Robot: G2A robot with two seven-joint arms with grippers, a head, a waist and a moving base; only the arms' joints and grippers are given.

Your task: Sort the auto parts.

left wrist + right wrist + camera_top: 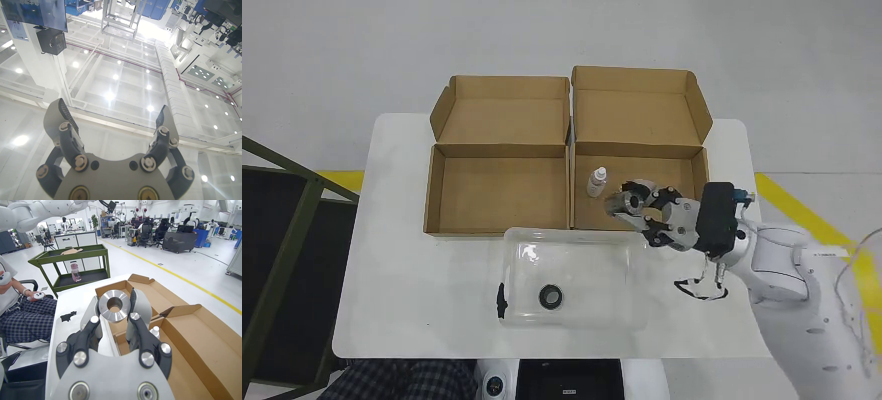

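My right gripper [114,306] is shut on a shiny metal ring [114,307] with a round hole through it. In the top view that gripper [627,205] holds the ring [622,206] over the right cardboard box [687,195], near its front wall. A small white bottle [597,181] stands inside that box. The left cardboard box [499,190] holds nothing I can see. A black ring [551,296] lies in the clear plastic bin [567,240] at the table's front. My left gripper [111,111] points up at the ceiling, open, with nothing between its fingers.
A small black part [501,300] sits at the bin's left edge. Both boxes have their lids folded back toward the table's far side. A green cart [71,262] with a pink bottle stands beyond the table. Black cable [697,288] hangs by the right arm.
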